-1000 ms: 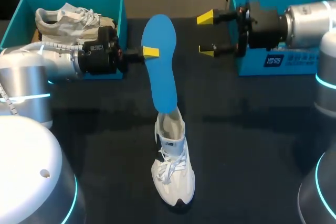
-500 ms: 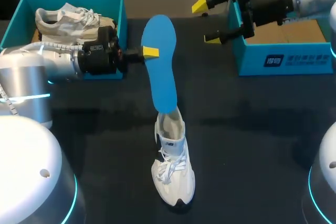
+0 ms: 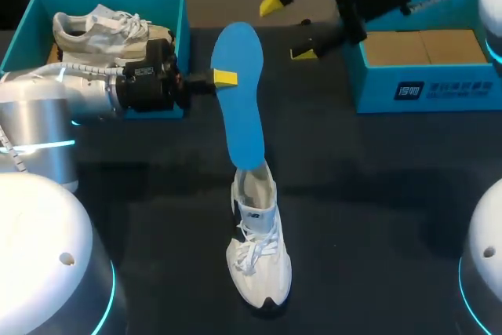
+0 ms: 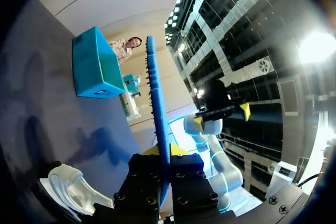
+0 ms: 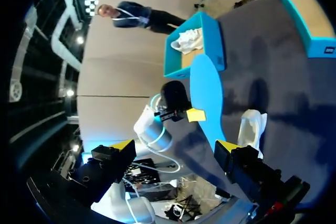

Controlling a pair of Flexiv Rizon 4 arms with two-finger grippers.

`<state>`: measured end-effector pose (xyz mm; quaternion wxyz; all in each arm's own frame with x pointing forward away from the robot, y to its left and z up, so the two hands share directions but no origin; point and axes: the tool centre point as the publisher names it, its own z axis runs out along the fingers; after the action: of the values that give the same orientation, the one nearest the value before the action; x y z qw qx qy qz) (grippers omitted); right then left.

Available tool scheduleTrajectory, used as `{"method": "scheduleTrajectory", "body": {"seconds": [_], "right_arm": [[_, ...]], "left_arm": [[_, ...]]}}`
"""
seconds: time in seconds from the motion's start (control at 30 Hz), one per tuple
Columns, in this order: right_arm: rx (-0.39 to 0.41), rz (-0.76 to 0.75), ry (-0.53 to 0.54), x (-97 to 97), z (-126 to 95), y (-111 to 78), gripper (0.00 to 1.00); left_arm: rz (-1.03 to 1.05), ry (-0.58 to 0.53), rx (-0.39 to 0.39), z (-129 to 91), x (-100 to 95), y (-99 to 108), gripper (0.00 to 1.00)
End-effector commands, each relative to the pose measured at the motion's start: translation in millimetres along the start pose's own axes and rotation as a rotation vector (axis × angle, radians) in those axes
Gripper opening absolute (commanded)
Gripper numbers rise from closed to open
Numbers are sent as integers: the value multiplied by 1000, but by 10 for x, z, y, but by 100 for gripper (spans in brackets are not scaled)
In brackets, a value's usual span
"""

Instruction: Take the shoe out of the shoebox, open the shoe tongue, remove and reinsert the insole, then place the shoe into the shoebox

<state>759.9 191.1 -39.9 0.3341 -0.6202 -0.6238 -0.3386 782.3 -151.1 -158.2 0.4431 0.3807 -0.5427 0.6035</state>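
The left gripper (image 3: 225,78) is closed on the blue insole (image 3: 239,100). In the left wrist view the insole is seen edge-on, pinched between the two yellow tips from both sides. The grip is taken on the insole's left edge, toward its broad far end.

The insole is held roughly flat above the table, broad rounded end toward the far side and narrow end toward the near side. The narrow end is held higher than the white shoe (image 3: 257,256), clear of its opening.

The right gripper (image 3: 286,27) is spread wide and nothing is held or touched by it. It is raised over the far edge of the tabletop (image 3: 376,194), just beside the right shoebox (image 3: 423,88) and well apart from the insole. In the right wrist view the insole and the shoe are seen ahead of its parted fingers.

The shoe stands on its sole near the middle of the tabletop's near edge, toe toward that edge, laces loose and collar gaping.

The right shoebox, teal with a brown floor showing, is set at the far right corner. The left shoebox (image 3: 176,17), also teal, is set at the far left corner, and a second shoe (image 3: 102,27), pale grey-white, lies inside it.
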Motion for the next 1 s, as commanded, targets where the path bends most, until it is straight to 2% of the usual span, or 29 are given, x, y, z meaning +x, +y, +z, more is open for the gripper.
{"method": "scheduleTrajectory", "body": {"seconds": [0.03, 0.4, 0.63, 1.0], "right_arm": [[79, 63, -387, 147, -3, 91, 100], [92, 78, -535, 276, 28, 70, 100], [63, 73, -620, 363, 157, 37, 100], [72, 86, -752, 455, 389, -24, 100]], "left_arm": [[0, -5, 0, 0, 17, 8, 0], [0, -5, 0, 0, 17, 8, 0], [0, -5, 0, 0, 17, 8, 0], [0, -5, 0, 0, 17, 8, 0]]}}
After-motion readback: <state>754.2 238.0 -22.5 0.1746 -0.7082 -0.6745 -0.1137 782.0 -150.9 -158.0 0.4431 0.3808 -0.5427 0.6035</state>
